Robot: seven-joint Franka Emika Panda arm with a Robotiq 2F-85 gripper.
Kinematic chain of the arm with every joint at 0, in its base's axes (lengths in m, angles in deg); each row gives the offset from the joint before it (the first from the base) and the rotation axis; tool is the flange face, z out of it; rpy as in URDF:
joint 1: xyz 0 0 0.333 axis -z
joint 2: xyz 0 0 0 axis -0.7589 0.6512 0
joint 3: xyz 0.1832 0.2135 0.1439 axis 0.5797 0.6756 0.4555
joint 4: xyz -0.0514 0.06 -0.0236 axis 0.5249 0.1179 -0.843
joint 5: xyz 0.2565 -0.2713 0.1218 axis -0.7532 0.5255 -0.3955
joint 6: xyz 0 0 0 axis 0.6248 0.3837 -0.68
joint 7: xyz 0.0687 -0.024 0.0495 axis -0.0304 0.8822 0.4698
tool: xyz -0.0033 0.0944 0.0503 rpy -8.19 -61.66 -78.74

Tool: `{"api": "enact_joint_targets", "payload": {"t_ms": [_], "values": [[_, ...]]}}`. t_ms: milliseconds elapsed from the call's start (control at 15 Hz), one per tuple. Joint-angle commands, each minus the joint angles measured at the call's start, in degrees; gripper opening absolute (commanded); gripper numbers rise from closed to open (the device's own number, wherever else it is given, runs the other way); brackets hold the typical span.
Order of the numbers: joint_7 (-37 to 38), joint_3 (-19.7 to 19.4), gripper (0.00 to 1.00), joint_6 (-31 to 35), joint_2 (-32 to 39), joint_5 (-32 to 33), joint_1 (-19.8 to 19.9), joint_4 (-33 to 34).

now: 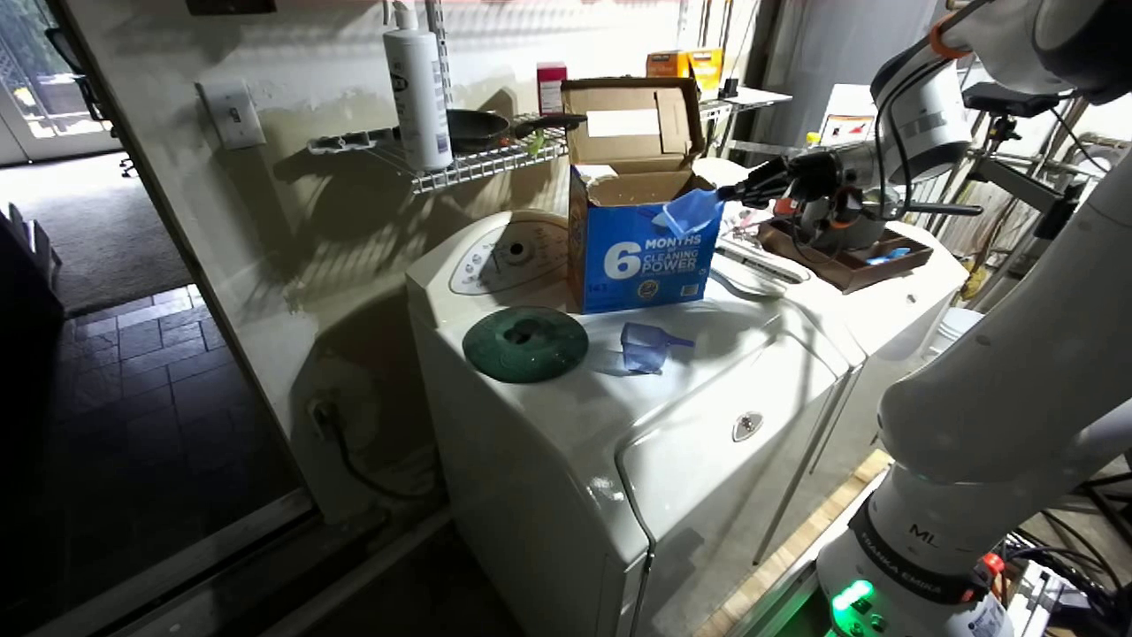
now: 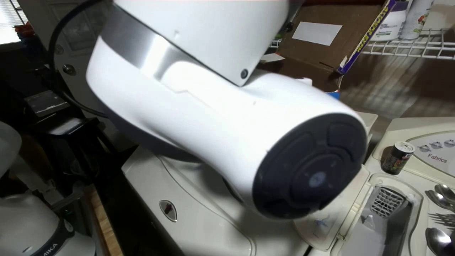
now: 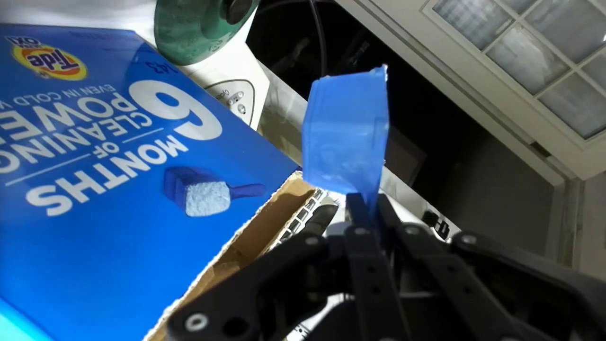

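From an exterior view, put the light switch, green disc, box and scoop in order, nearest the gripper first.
1. Scoop: in the gripper.
2. Box: just behind the scoop.
3. Green disc: left of the box, lower.
4. Light switch: far left of view.

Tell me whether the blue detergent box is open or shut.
Open: in an exterior view, the blue detergent box has its lid standing raised, exposing the brown cardboard interior.
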Motion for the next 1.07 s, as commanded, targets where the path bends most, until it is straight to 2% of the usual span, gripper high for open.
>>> {"api": "enact_joint_targets", "payload": {"t_ms": [0, 200, 600, 1000], "values": [[4.7, 0.1, 0.02, -4.4, 3.5, -1.5, 1.4, 2.4], [8.4, -0.1, 0.02, -6.3, 5.2, -1.4, 2.3, 3.2], [16.7, -0.6, 0.02, -3.9, 7.0, -0.4, 4.1, 3.7], [22.7, -0.8, 0.02, -4.8, 11.1, 0.9, 5.2, 4.9]]}}
